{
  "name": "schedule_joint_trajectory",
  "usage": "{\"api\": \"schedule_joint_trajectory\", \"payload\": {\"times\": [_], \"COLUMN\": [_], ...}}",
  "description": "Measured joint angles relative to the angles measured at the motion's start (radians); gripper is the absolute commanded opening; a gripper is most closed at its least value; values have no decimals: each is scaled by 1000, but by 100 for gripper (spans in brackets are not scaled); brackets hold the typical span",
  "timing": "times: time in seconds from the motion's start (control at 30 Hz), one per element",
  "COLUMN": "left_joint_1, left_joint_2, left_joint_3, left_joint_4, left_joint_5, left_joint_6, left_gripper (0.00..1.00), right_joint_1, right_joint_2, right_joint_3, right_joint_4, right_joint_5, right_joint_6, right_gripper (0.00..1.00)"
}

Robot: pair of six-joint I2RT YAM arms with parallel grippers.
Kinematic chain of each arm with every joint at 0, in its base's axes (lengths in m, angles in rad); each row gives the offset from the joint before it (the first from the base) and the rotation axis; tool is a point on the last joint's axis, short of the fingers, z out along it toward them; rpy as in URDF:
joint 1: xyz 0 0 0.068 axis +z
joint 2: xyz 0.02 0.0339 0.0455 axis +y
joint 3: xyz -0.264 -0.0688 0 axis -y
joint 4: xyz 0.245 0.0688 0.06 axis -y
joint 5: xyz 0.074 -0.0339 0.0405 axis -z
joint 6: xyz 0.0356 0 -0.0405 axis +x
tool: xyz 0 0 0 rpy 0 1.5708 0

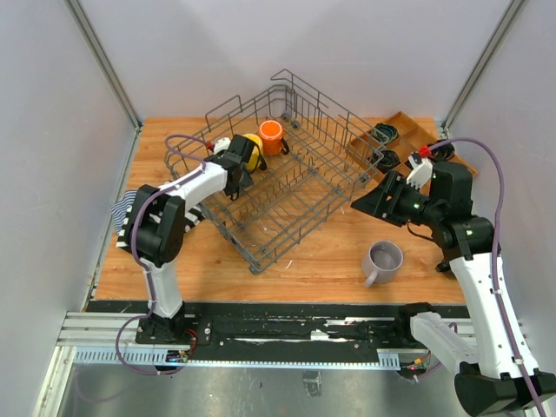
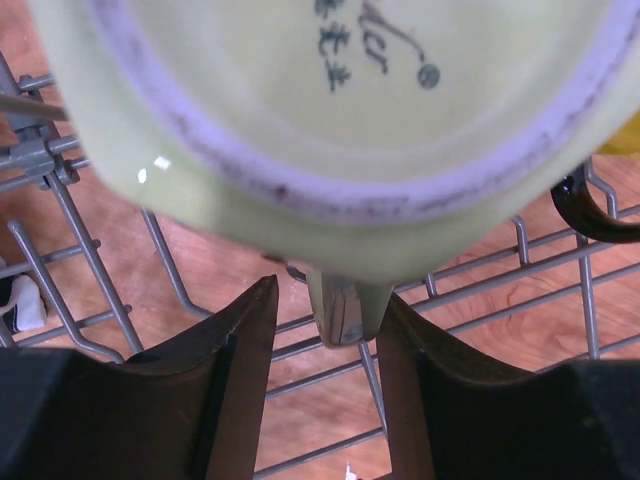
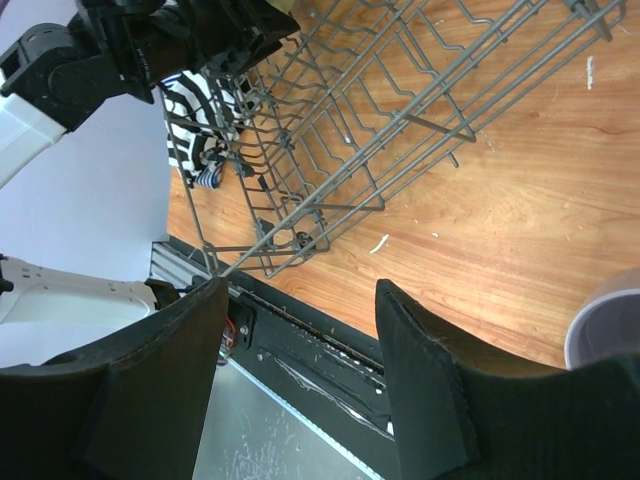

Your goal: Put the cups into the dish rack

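- Currently the pale cream-yellow mug point(image 2: 330, 120) fills the top of the left wrist view, its base toward the camera, over the wires of the dish rack point(image 1: 295, 213).
- Left gripper point(image 2: 328, 300): jaws partly open, loosely flanking the mug's handle.
- Orange mug point(image 1: 271, 136): in the rack's far corner, upper centre.
- Lavender-grey mug point(image 1: 382, 261): on the table point(image 1: 321, 261), lower right.
- Right gripper point(image 3: 300, 290): partly open, empty.
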Motion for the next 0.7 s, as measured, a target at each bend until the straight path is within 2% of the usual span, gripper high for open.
{"api": "schedule_joint_trajectory", "payload": {"times": [0.17,0.37,0.7], "left_joint_1": [-9,-14,-15], "left_joint_2": [-43,-147,-288], "left_joint_3": [-24,-27,-21], "left_joint_4": [-2,4,11], "left_joint_5": [2,2,40], "left_joint_6": [-7,-3,43], "left_gripper": [53,54,57], "right_joint_1": [0,-1,-31], "right_joint_2": [0,5,1], "right_joint_3": [0,11,40], "right_joint_4": [-57,-152,-317], "right_joint_5": [44,130,328], "right_joint_6": [-32,-79,-122], "right_gripper": [64,70,74]}}
